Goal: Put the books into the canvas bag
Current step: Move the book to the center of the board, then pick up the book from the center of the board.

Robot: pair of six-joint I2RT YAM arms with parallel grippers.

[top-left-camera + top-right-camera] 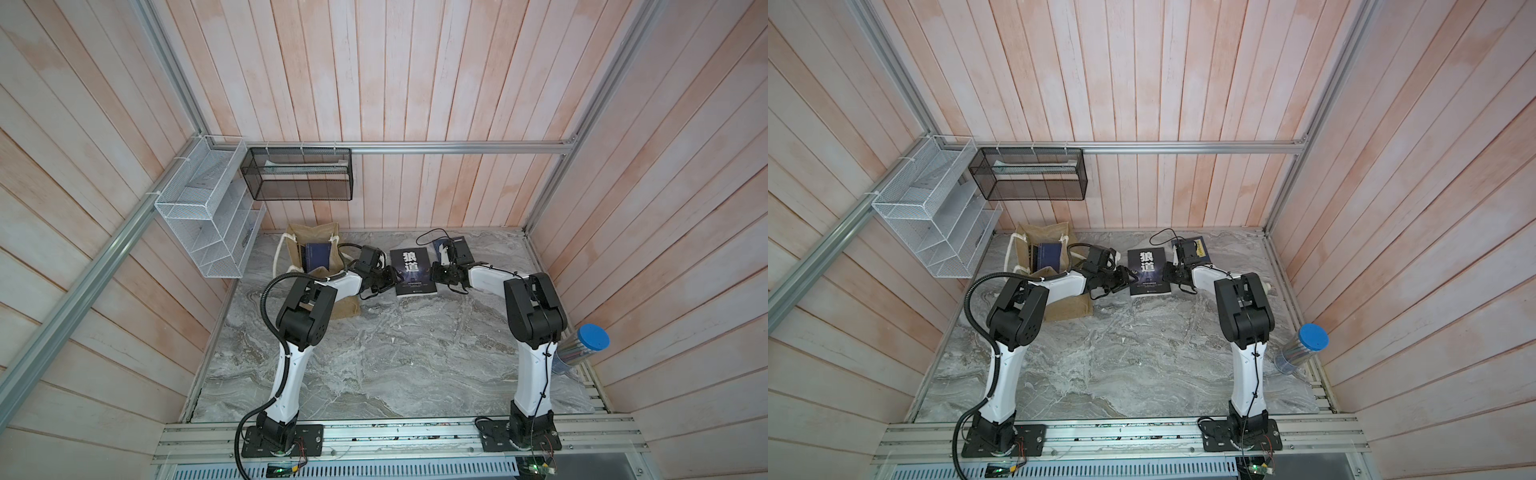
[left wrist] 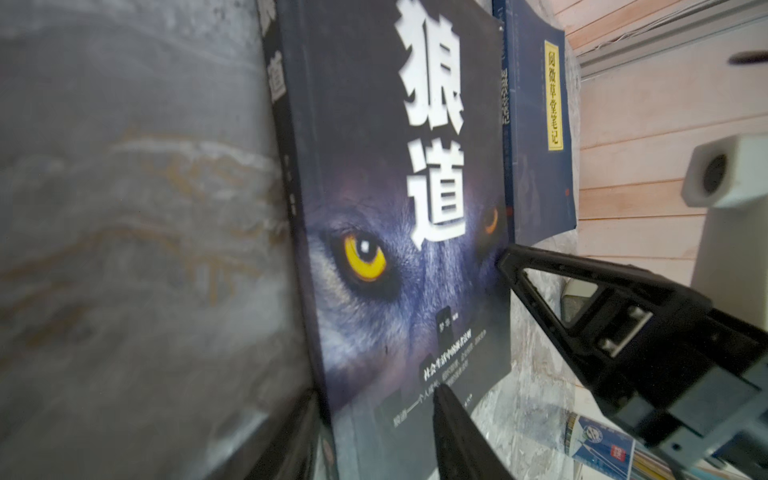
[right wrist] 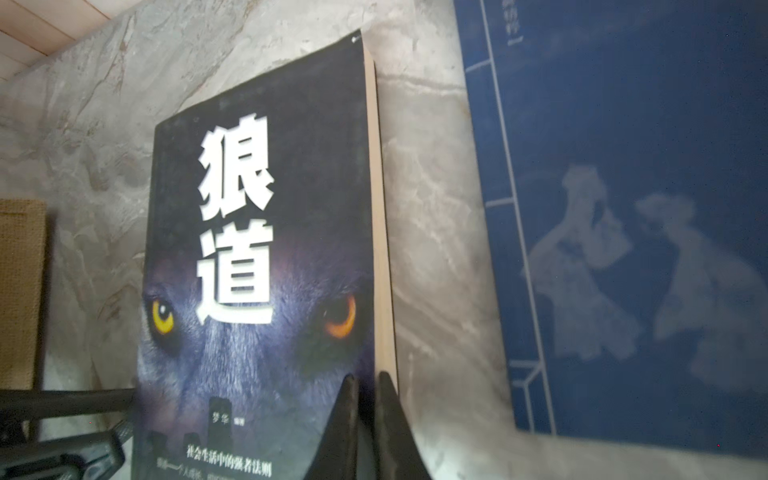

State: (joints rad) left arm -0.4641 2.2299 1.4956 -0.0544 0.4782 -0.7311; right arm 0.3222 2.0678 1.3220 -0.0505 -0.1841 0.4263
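Flanking the black wolf-cover book (image 1: 413, 272), flat on the marble surface (image 1: 395, 357), both end effectors sit at its long edges.
Right end effector (image 3: 368, 377): fingers almost together at the page edge; whether they pinch anything cannot be told. Left end effector (image 1: 390, 277): jaws apart astride the spine edge. The book looks a thick, glossy paperback, probably weighty, bendable and slick. Lying flush, it likely needs one edge raised, then a hold across its full thickness, since the cover alone would peel open. A navy paperback (image 3: 623, 208) lies near it, not touching. The canvas bag (image 1: 312, 233), a navy book (image 1: 318, 255) inside, has the left forearm (image 1: 338, 284) crossing its near side, which may obstruct the way in.
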